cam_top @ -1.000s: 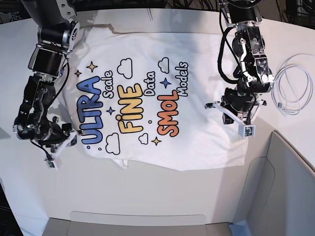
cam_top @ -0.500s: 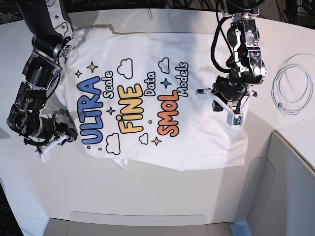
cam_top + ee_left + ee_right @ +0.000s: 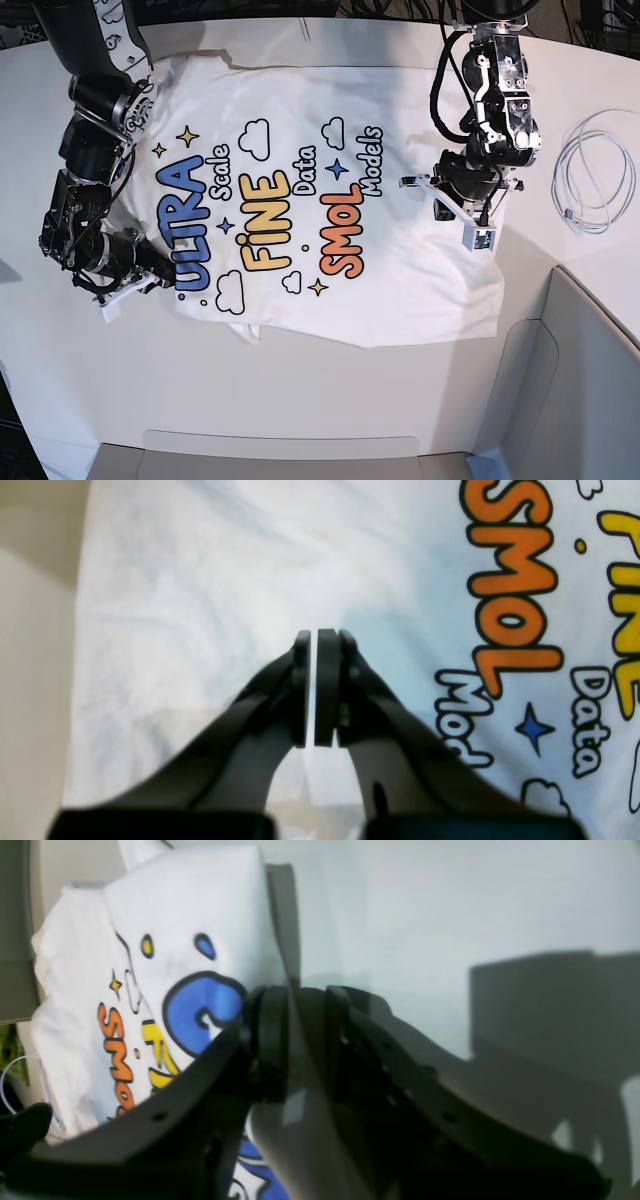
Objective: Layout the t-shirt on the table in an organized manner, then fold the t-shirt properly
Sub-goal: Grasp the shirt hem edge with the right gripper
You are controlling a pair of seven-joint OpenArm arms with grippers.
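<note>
White short-sleeved cotton t-shirt point(image 3: 330, 210) with the cartoon "ULTRA / FINE / SMOL" print lies face up on the large smooth white table point(image 3: 300, 400), spread mostly flat. Collar end is toward the right arm's side in the base view, hem toward the left arm's side, so the long axis runs side-to-side and the print reads sideways. There is a small tuck at the near side edge below the "ULTRA" letters, and the sleeve at the far corner on the right arm's side looks bunched.

Left gripper point(image 3: 314, 687) hangs over plain white cloth beside the orange "SMOL" lettering, inside the shirt's outline, not at an edge. Its jaws are pinched nearly together with only a thin sliver of gap, and nothing is between them as far as I can see.

Right gripper point(image 3: 300, 1040) sits at the shirt's collar-end edge by the blue "ULTRA" letters, jaws part-way apart. The cloth edge lies just beside the inner finger; I can't tell if any fabric is between the jaws.

Judgement: layout is nearly done. The next move turns on that collar-end edge. The right arm is already on it, with the shirt body lying inward from that gripper; the left arm is nearer the hem but would have to shift outward and spread its jaws first.

Coiled white cable point(image 3: 597, 170) and grey angular bin point(image 3: 580, 380) sit well apart from the shirt, beyond the left arm.
</note>
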